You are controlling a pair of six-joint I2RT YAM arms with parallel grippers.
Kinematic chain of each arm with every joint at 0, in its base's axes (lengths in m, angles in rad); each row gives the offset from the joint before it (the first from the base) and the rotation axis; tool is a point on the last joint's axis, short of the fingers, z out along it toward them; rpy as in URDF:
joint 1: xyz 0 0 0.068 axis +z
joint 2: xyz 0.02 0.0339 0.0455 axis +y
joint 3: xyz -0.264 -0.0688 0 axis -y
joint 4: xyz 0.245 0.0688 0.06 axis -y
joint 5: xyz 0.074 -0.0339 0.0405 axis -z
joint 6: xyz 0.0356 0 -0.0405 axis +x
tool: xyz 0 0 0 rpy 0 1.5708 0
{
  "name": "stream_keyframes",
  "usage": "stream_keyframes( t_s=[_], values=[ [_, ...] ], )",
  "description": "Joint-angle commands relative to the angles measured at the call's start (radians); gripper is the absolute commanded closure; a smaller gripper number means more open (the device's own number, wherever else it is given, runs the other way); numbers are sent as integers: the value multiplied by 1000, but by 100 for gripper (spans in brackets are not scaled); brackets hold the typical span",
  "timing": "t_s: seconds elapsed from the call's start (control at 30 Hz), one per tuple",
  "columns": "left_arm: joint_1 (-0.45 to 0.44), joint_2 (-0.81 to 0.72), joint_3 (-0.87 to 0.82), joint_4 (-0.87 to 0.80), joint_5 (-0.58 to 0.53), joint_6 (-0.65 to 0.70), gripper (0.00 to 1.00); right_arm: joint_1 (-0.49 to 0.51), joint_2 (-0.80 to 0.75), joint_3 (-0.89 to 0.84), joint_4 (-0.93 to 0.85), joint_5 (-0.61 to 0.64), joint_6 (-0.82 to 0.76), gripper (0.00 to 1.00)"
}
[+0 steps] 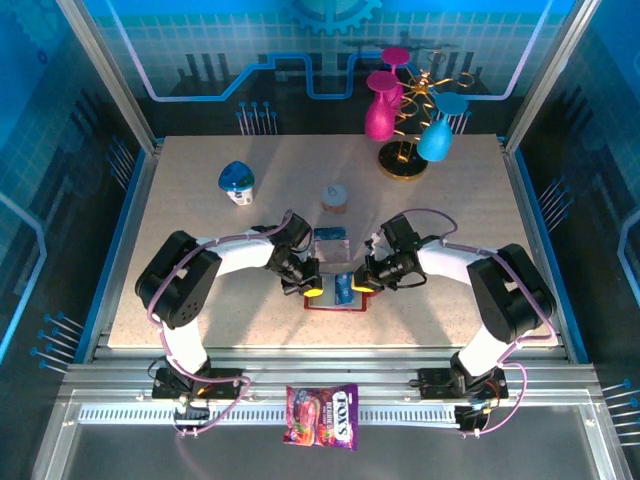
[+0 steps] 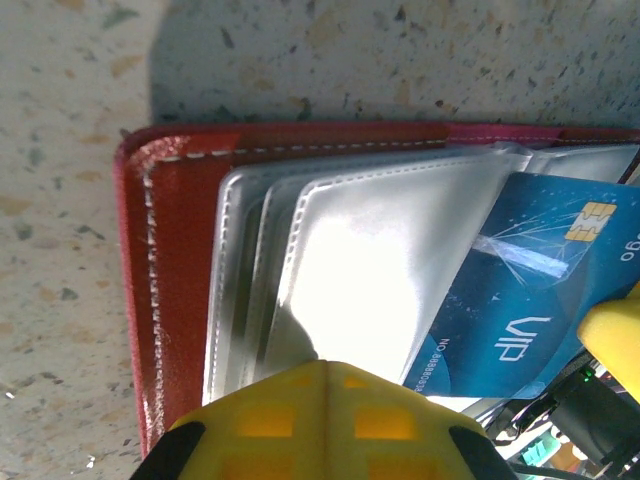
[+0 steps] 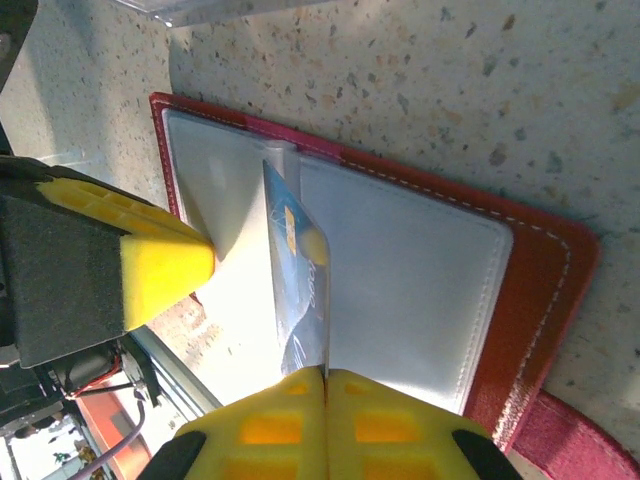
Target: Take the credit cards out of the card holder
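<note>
1. Right claw [image 3: 325,378] pinched fully shut on the near end of a blue credit card [image 3: 298,290], yellow fingertips pressed together with the card's edge caught in the seam.
2. Card raised on edge off the pockets and seen almost edge-on from the right wrist. Long axis running from the fingertips toward the fold of the card holder [image 3: 530,290], gold chip toward the far end. From the left wrist, printed face up, one part lying over a grey see-through pocket [image 2: 360,270], chip end bare.
3. Left claw [image 2: 323,370] shut as well, tips down on a grey pocket leaf on the holder's left half. Pinching that leaf or only pressing on it: cannot tell.
4. Card holder spread open and flat on the counter [image 1: 460,210], near the front edge and between the two claws. Long axis left to right, red stitched border framing the pockets. Snap tab [image 3: 585,450] sticking out from the corner beside the right claw.
5. Just behind the holder, a clear plastic box [image 1: 330,243]; farther back a small round tub [image 1: 335,197] and, to the left, a small blue-and-white container [image 1: 237,183].
6. At the far right corner, a gold stand [image 1: 403,160] hung with pink and teal glasses.
7. Off the counter, on the rail between the arm bases, a colourful candy packet [image 1: 322,415].
</note>
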State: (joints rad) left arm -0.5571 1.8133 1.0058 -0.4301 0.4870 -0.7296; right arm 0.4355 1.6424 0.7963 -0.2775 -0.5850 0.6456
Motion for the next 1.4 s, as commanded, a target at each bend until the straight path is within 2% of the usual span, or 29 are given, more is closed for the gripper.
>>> stream_keyframes(
  t_s=[0.0,0.6,0.93,1.37],
  values=[
    [-8,27,4,-53,-17,18,100,-14,-20,17,-71,32,-33,92],
    [-6,23,4,-48,-9,12,100,25,-20,58,-107,70,-17,92],
    [-7,17,4,-46,-2,13,100,59,-28,36,-43,42,57,82],
    [-6,18,0,-35,6,12,100,72,-38,34,-51,53,69,85]
  ],
)
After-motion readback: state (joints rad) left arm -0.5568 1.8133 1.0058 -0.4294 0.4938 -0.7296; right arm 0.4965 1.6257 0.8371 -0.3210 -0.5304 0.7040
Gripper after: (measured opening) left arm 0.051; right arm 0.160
